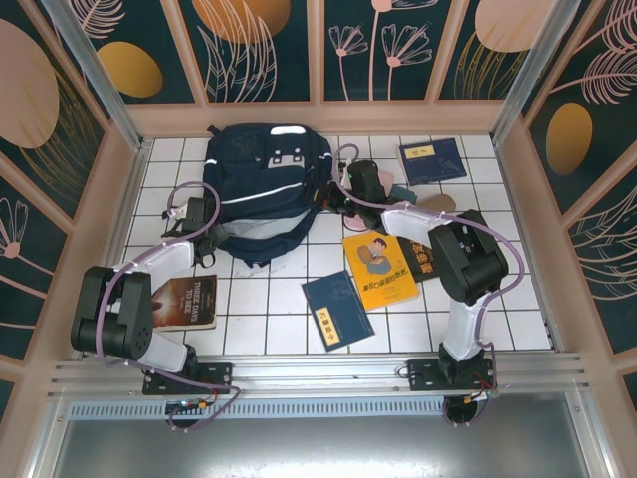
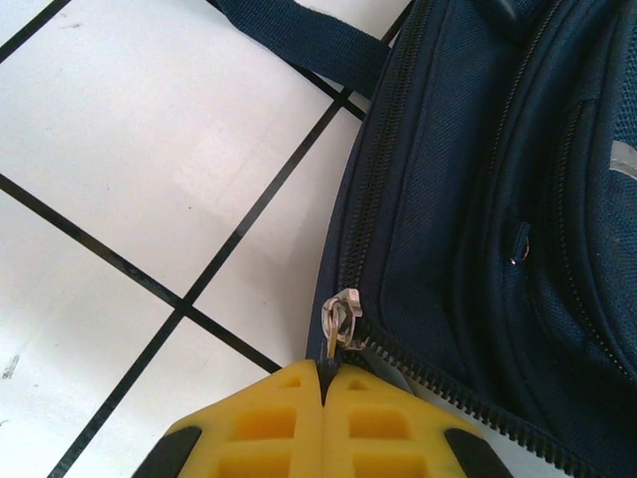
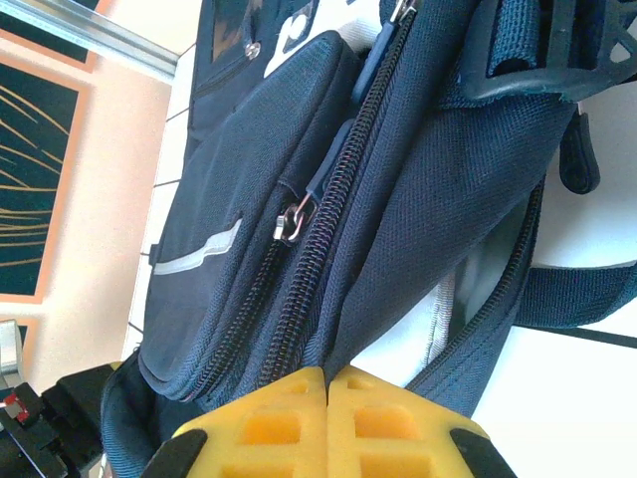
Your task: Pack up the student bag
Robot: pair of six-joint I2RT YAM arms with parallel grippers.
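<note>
The student bag (image 1: 264, 184), a big navy backpack with a thin white stripe, lies at the back middle of the tiled table. My left gripper (image 1: 206, 221) is at its lower left edge. In the left wrist view this gripper (image 2: 322, 370) is shut on the tab of a silver zipper pull (image 2: 343, 321) on the bag (image 2: 478, 199). My right gripper (image 1: 332, 199) is at the bag's right side. In the right wrist view it (image 3: 326, 373) is shut on a fold of navy fabric beside a parted zipper, with pale lining (image 3: 438, 324) showing.
A brown book (image 1: 185, 302) lies by the left arm. A navy book (image 1: 336, 310) and a yellow book (image 1: 378, 269) lie in front of the bag, and another navy book (image 1: 431, 159) sits at the back right. Wooden walls (image 1: 518, 169) enclose the table.
</note>
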